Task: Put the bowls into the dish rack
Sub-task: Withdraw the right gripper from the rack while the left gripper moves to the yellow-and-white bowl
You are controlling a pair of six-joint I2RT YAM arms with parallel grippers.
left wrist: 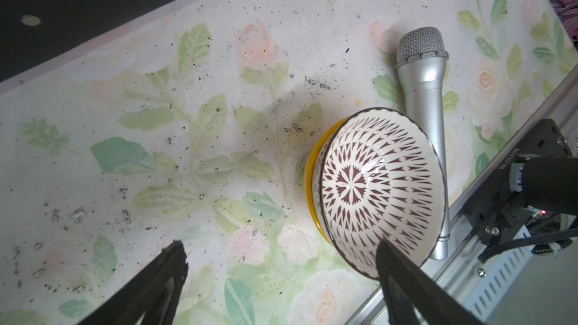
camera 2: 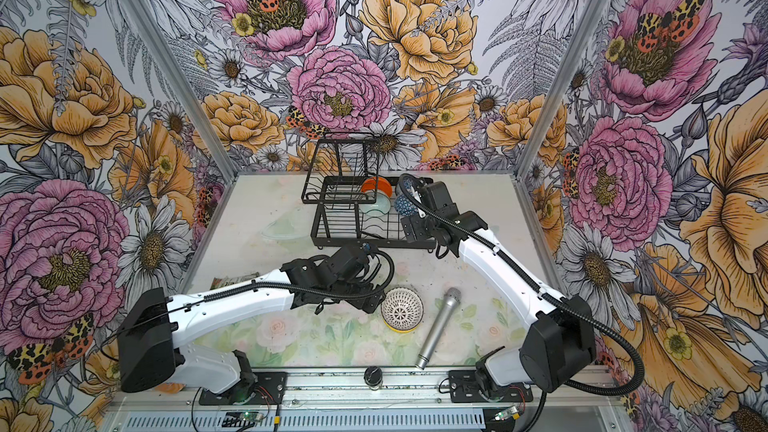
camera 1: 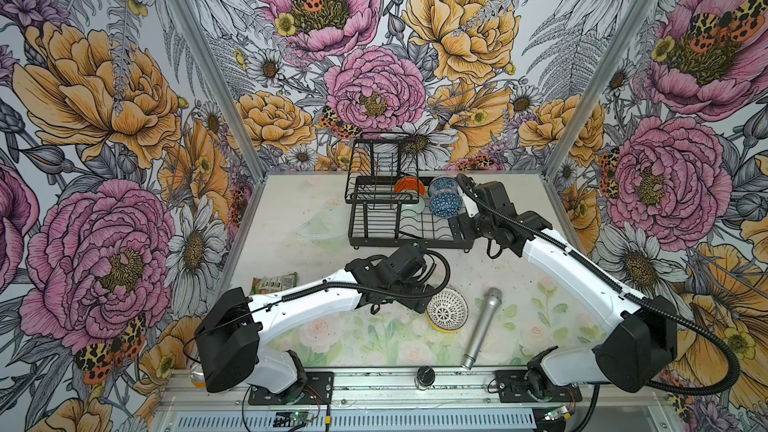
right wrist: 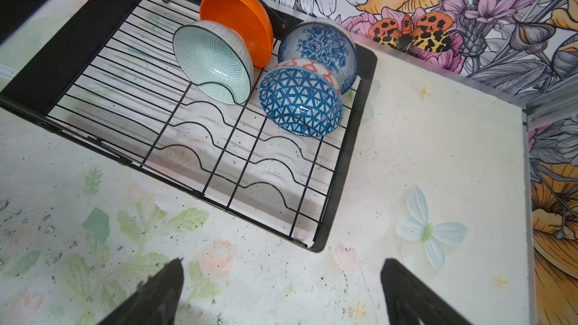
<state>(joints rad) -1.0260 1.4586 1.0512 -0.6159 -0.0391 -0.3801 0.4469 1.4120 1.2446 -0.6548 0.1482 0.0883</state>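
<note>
In the black wire dish rack (right wrist: 362, 120), among straight bars and wavy slot wires, leaning on edge: smooth orange bowl (right wrist: 237, 23), pale teal bowl (right wrist: 212, 60) with fine ribbed lines, blue floral bowl (right wrist: 322, 45), blue triangle-patterned bowl (right wrist: 300, 101). Near the front of the speckled, flower-printed counter (left wrist: 219, 89), just beside a silver microphone (left wrist: 422, 89) with a mesh head: glossy white lattice bowl (left wrist: 381, 189) nested in a yellow bowl (left wrist: 311, 182). Left pincer (left wrist: 280, 246) spread wide close by that stack, right pincer (right wrist: 283, 262) spread wide near the rack, both empty.

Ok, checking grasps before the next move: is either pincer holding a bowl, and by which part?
Nothing is held. The left pincer stands open by the rim of the lattice bowl; the right pincer stands open, short of the dish rack.
</note>
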